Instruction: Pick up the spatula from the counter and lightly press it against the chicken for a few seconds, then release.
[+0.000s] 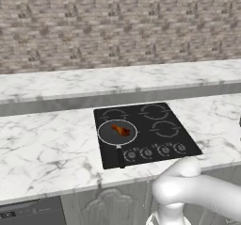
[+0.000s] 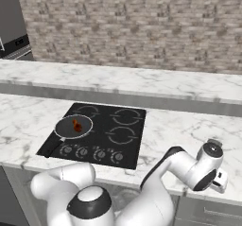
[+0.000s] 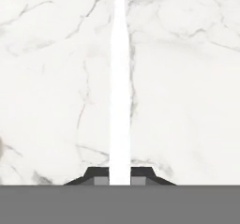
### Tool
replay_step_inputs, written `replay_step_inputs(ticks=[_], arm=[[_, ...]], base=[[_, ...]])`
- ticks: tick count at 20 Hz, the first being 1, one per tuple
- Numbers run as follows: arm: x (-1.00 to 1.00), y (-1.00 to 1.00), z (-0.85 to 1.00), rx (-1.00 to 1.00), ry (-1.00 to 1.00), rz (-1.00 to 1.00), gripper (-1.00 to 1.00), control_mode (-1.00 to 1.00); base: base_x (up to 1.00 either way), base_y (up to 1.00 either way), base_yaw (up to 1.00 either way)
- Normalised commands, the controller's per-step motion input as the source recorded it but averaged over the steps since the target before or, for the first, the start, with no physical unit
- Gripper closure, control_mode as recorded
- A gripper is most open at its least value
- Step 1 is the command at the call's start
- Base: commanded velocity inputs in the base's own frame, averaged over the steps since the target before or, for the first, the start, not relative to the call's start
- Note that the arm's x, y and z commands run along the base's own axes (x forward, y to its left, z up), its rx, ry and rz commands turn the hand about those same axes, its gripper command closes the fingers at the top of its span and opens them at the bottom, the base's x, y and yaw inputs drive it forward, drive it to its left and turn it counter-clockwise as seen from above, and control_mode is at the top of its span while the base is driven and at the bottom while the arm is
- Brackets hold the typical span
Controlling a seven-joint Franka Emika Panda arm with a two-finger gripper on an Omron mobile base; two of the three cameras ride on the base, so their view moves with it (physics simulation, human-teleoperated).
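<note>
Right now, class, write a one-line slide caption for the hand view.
The gripper is shut on the white spatula handle, with the marble counter behind it.

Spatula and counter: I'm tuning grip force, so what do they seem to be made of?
The spatula looks like smooth plastic or painted wood: a plain matte white handle, no grain or glint, so the look leaves it open. The counter looks like marble or marble-look stone, smooth: white with irregular grey veins.
</note>
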Motion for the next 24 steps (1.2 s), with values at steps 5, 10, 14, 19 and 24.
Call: replay_step_inputs(ticks=[5,10,14,19,24], arm=[[-0.61,0.38,0.04,-0.07,-0.16,0.12,1.00,-1.00],[-0.47,0.33,0.25,-0.08,-0.19,0.13,1.00,-1.00],[-0.41,0.10,0.36,-0.10,-0.18,0.25,1.00,-1.00],[-0.34,0.20,0.37,-0.14,-0.11,0.30,1.00,-1.00],[-0.31,0.15,0.39,-0.19,-0.03,0.32,1.00,-1.00]], base=[[0.00,0.00,0.00],[0.00,0.00,0.00],[0.00,0.00,0.00],[0.00,0.00,0.00],[0.00,0.00,0.00]])
